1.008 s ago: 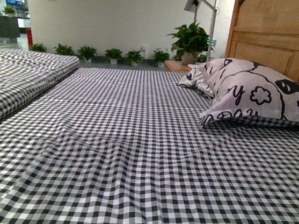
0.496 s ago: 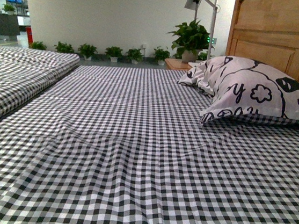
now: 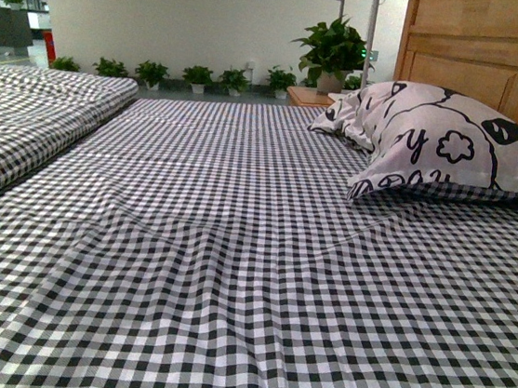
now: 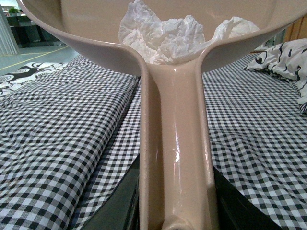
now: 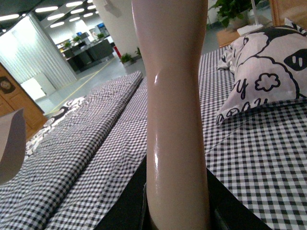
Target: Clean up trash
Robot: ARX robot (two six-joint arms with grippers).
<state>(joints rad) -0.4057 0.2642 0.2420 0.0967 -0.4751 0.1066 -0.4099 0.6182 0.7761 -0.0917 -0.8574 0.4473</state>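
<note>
In the left wrist view the pale pink dustpan (image 4: pixel 175 139) is held above the checked bed, its long handle running down between the jaws of my left gripper (image 4: pixel 175 218), which is shut on it. The trash (image 4: pixel 165 36), a crumpled white wad, lies inside the pan's scoop. The right wrist view shows a smooth pink brush handle (image 5: pixel 175 120) standing up from my right gripper (image 5: pixel 177 215), which is shut on it; the brush head is out of view. Neither arm shows in the front view.
A black-and-white checked bed sheet (image 3: pixel 231 275) fills the front view. A printed pillow (image 3: pixel 442 145) lies at the right by the wooden headboard (image 3: pixel 491 43). A folded checked quilt (image 3: pixel 24 120) lies at the left. Potted plants (image 3: pixel 197 77) line the far wall.
The front view has tilted slightly: pillow, plants and wall sit a little higher in the picture than a second ago. Nothing on the bed has moved.
</note>
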